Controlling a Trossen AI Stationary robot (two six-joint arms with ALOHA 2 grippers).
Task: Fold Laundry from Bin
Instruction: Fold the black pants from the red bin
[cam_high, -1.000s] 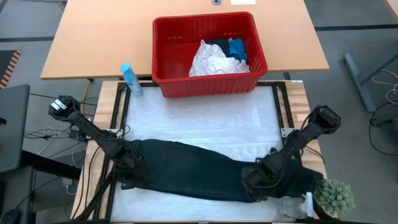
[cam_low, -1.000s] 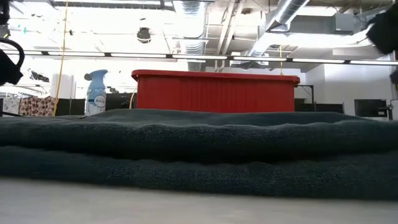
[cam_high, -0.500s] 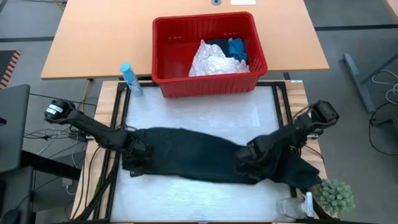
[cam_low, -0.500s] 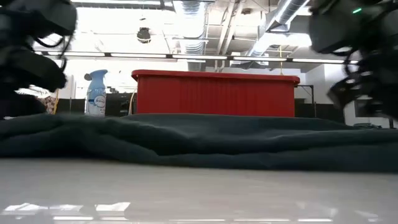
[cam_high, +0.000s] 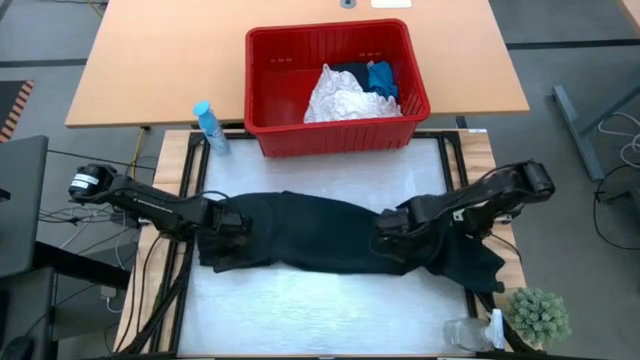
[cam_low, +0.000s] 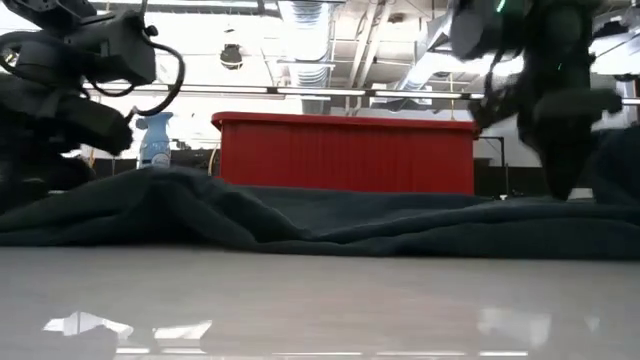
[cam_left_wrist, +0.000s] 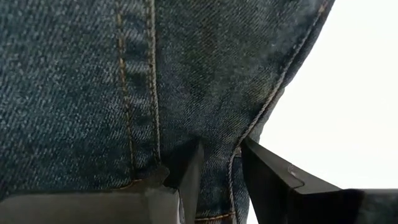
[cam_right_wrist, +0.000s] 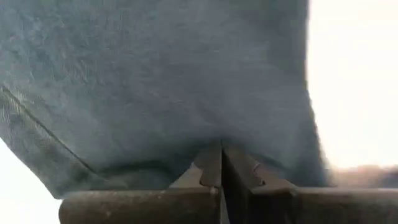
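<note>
The big dark denim garment (cam_high: 320, 238) lay stretched across the table's middle, with the left gripper (cam_high: 222, 228) pinching one end and the right gripper (cam_high: 392, 232) pinching it well short of the other. The red plastic bin (cam_high: 335, 128) sat at the far edge, holding white crinkled cloth (cam_high: 340, 98) and blue cloth (cam_high: 381, 77).

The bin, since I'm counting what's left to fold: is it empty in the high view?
No, the bin holds a white crinkled cloth and a small blue one.
</note>
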